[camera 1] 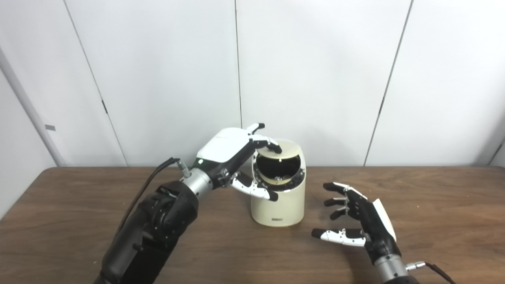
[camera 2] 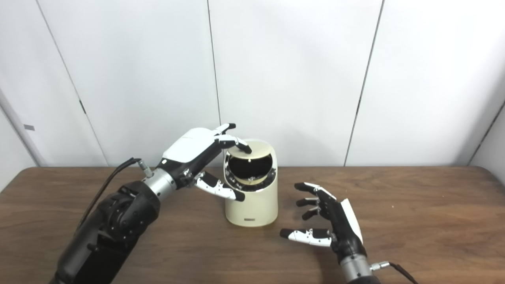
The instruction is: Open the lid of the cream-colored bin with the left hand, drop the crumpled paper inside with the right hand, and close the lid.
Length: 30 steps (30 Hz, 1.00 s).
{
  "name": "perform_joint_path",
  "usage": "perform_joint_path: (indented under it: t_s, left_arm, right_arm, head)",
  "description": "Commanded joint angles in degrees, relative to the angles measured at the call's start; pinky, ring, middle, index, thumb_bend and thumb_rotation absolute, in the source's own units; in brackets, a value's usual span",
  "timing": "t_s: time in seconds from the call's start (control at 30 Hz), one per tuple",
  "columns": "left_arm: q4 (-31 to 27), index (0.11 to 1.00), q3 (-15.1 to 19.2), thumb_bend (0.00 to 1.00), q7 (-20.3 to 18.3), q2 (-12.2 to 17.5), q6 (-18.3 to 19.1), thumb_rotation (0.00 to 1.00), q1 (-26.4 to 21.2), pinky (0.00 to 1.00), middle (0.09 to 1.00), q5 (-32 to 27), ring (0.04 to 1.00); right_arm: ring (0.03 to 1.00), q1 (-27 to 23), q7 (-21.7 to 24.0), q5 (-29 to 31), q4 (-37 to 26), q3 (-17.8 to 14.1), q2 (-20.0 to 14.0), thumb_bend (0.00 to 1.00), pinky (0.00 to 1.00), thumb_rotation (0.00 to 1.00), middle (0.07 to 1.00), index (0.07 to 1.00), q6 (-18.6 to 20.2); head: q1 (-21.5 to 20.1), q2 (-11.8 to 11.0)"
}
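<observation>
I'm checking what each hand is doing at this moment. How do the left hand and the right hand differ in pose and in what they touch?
The left hand is raised at the bin, fingertips on its tilted lid; the right hand sits low over the table, beside the bin and apart from it. The left hand shows its white back; the right hand shows its dark palm side. Both have fingers spread and hold nothing.

Bin mouth partly open, left robot hand crowding its near-left side

The cream bin (camera 1: 278,197) stands mid-tabletop (camera 1: 79,205); its lid (camera 1: 281,152) is tilted back, and the left robot hand (camera 1: 236,157) touches the rim with fingertips above and thumb below. The right robot hand (camera 1: 355,221) hovers spread beside the bin, with bare tabletop between them and to the far right
</observation>
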Motion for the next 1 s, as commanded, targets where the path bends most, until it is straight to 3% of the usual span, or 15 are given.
perform_joint_path:
  t_s: [0.0, 0.6, 0.97]
  left_arm:
    - [-1.9, 0.772, 0.8, 0.95, 0.5, 1.0, -0.8, 0.31, -1.4, 0.92, 0.788, 0.1, 0.987]
    - [-0.4, 0.77, 0.9, 0.93, 0.1, 0.5, -3.7, 0.3, -0.2, 0.93, 0.79, -0.8, 0.986]
    - [0.0, 0.766, -0.9, 0.93, -0.1, 0.8, -3.8, 0.32, 0.0, 0.94, 0.783, 3.1, 0.976]
  right_arm:
    - [0.661, -2.0, -0.5, -0.1, -2.0, 0.1, 0.3, 0.8, 0.48, 0.08, 0.795, 0.737, -1.0]
    - [0.65, -2.1, -0.3, 0.8, -2.3, 0.1, 0.7, 0.8, 0.48, 0.09, 0.793, 0.736, -0.5]
    - [0.645, -2.0, -0.5, 0.1, -3.3, 0.3, 1.1, 0.79, 0.47, 0.08, 0.79, 0.729, 0.3]
  head:
    - [-0.1, 0.1]
    - [-0.3, 0.5]
    - [-0.9, 0.9]
